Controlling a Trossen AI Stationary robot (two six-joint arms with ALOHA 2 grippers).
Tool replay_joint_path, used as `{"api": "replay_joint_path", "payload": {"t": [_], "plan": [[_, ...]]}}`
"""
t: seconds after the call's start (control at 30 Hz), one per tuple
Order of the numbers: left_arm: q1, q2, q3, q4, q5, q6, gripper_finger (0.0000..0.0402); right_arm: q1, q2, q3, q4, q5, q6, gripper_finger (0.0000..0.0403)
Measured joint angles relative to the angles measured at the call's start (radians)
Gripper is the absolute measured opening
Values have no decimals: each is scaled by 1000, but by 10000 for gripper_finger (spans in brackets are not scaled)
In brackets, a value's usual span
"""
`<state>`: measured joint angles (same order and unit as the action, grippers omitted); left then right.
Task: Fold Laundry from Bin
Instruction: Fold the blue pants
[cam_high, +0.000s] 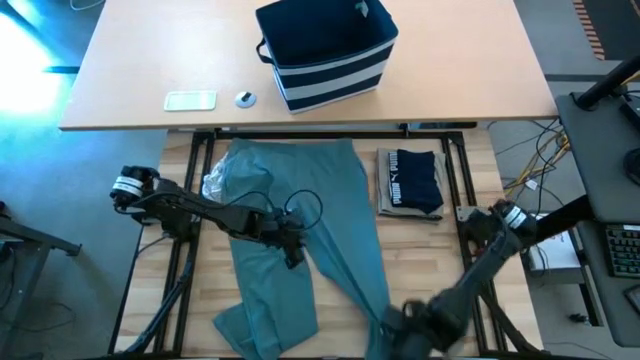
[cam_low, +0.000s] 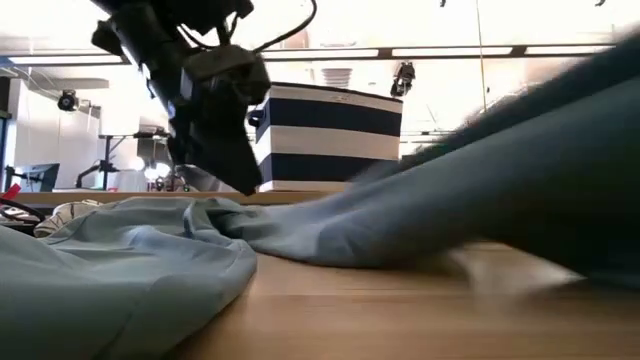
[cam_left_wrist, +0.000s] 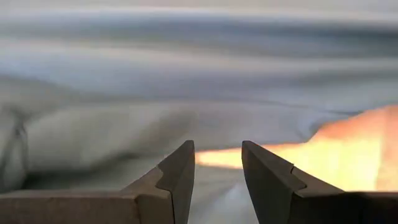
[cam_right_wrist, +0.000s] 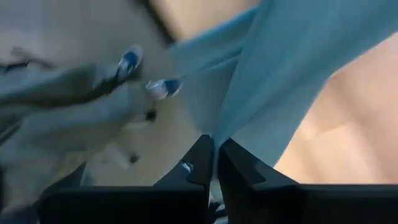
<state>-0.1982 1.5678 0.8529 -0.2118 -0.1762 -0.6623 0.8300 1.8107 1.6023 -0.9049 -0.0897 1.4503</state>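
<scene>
A large teal-green garment (cam_high: 300, 190) of the laundry lies spread over the wooden table's middle; the low view shows it as rumpled folds (cam_low: 130, 260). My left gripper (cam_high: 297, 255) hovers open just over its middle, nothing between the fingers (cam_left_wrist: 217, 162). At the near edge my right gripper (cam_high: 395, 318) is shut on the garment's near right end. A folded dark navy garment with white print (cam_high: 412, 180) lies on a tan one at the right. The bin (cam_high: 325, 50), navy with white stripes, stands on the far table. My right gripper pinches the teal garment's near right end (cam_right_wrist: 219, 132) between its two shut fingers, which slant down from above. One layer or several, I cannot tell. That end is lifted off the table, and the cloth (cam_low: 540, 170) runs in a drawn strip down to the part still lying flat.
A flat pale phone-like object (cam_high: 190, 100) and a small round thing (cam_high: 245, 98) lie on the far table left of the bin. Bare wood shows near the front edge (cam_low: 400, 320) and at the table's right (cam_high: 440, 260).
</scene>
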Motion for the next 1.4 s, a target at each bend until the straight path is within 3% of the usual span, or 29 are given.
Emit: {"api": "replay_joint_path", "payload": {"t": [0.1,0.2,0.4,0.53,0.67,0.8,0.97,1.03,1.27,1.4], "plan": [[-1,38,23,78,12,23,118,28,27,-2,51,-61,56,40],[-1,88,75,113,15,55,118,28,21,-3,-10,-66,92,82],[-21,230,233,116,161,140,118,-1,-33,-3,-264,175,99,171],[-57,299,334,40,213,169,118,-99,-35,-29,-243,296,-80,192],[-82,306,394,-92,212,183,118,-236,-19,-142,-73,285,-322,184],[-104,274,357,-156,174,155,118,-391,-15,-312,101,211,-502,164],[-120,275,246,-36,118,72,118,-571,-18,-477,237,56,-796,133],[-108,290,222,39,86,52,118,-654,-22,-508,208,34,-921,123],[-52,343,221,-24,43,42,118,-921,-32,-465,-3,281,-1330,98],[-41,305,221,-190,53,68,118,-997,-58,-421,-9,313,-1433,89]]}}
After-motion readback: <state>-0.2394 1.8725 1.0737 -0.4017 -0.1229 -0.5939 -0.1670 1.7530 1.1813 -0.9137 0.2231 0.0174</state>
